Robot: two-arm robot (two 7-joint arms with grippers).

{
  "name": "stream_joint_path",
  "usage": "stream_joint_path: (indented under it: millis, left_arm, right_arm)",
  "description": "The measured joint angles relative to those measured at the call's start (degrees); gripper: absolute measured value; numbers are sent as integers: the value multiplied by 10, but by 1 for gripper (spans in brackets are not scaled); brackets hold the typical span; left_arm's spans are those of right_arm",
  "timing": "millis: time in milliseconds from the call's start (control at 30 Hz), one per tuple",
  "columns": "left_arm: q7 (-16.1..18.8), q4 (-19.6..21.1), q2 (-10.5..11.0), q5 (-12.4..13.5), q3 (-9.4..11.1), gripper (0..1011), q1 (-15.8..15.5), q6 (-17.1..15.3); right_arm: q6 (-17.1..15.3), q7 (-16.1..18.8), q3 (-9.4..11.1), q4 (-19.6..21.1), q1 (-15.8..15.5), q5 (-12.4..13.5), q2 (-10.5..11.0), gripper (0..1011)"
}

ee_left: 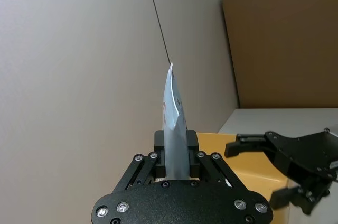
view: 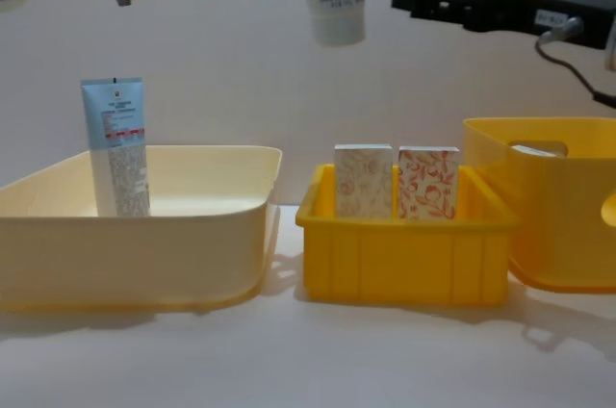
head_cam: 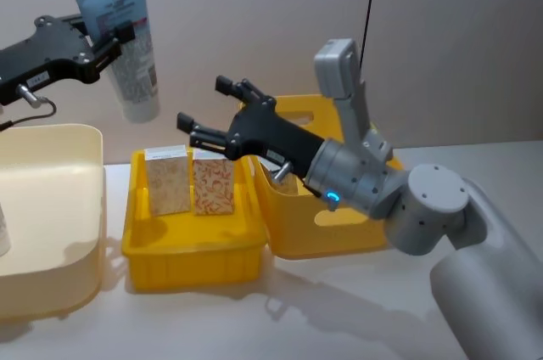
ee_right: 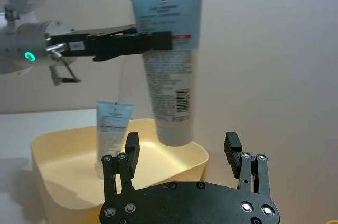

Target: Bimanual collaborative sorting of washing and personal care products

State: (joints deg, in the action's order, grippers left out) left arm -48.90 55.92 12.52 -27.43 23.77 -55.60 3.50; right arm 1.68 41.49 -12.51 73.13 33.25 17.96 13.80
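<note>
wall (head_cam: 254, 20): plain, pale | tabletop (head_cam: 297, 317): white | brown board (ee_left: 285, 44): against wall

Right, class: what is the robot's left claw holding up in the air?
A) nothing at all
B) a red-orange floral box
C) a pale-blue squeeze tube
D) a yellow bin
C: the left claw is shut on the pale-blue squeeze tube, which hangs cap-down in the air.

The white table (view: 289, 360) bears a cream tub (view: 135, 254), low yellow bin (view: 404, 259), taller yellow bin (view: 568, 235).
</note>
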Motion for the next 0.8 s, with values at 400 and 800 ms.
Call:
stream_joint_path:
  millis: [400,800]
  left_arm:
    - [-4,4,2,-1,6,227,-1,-2]
    - [-5,5,2,-2,8,229,-2,-3]
  right_arm:
    - [-24,-29,-22,30,-13,-15,-7,1001]
    - [-33,-100,-22,53,-27,-23,-38,1001]
